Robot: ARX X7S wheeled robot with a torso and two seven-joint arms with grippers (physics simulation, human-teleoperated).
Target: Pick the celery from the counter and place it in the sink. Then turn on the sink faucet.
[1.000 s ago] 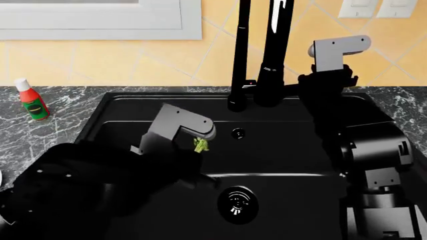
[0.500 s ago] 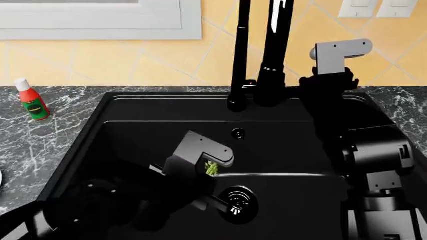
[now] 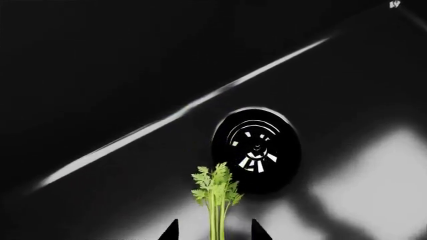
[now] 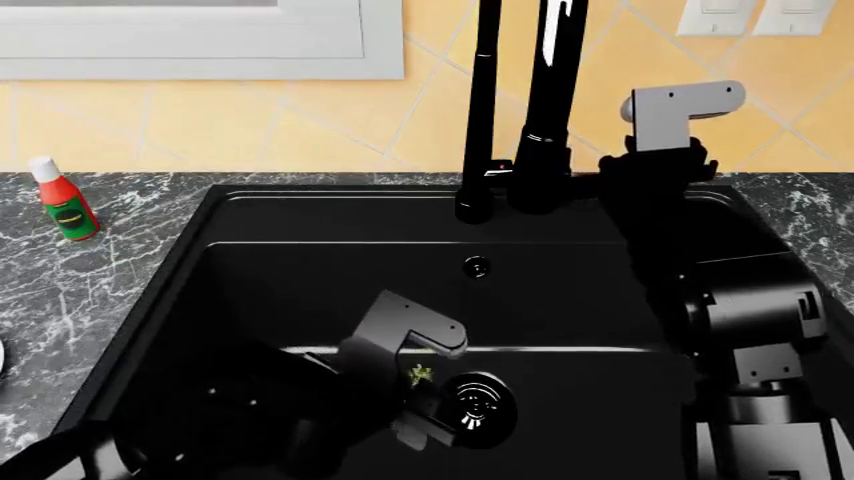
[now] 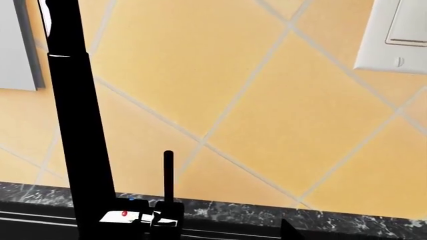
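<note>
Between the fingers: the celery stands in the left gripper, its thin pale stalk passing down between the two dark fingertips and its leafy tuft sticking out past them toward the drain.
Left fingers: closed on the stalk, one tip on each side; the contact itself is below the edge of the left wrist view, so I judge the hold from the upright stalk.
How it handles: I judge the celery very light, thin and a little bendable; the stalk is the firmer part, and the leaves are soft and would tear or slip.
Where to hold: on the stalk below the tuft, as now; a light squeeze should be enough.
Just beyond the fingertips: the round glossy drain lies close past the leaves, on the floor of the sink.
Release: the gripper is low inside the basin, so the drop should be short and gentle.
Risk: a piece so light may stick to one finger on opening.
Farther from the fingers: the sink faucet rises behind the basin on the counter.
Right gripper: near the faucet base; only one dark tip shows, so I cannot tell its state.
Lever: a slim upright rod beside the faucet column.
</note>
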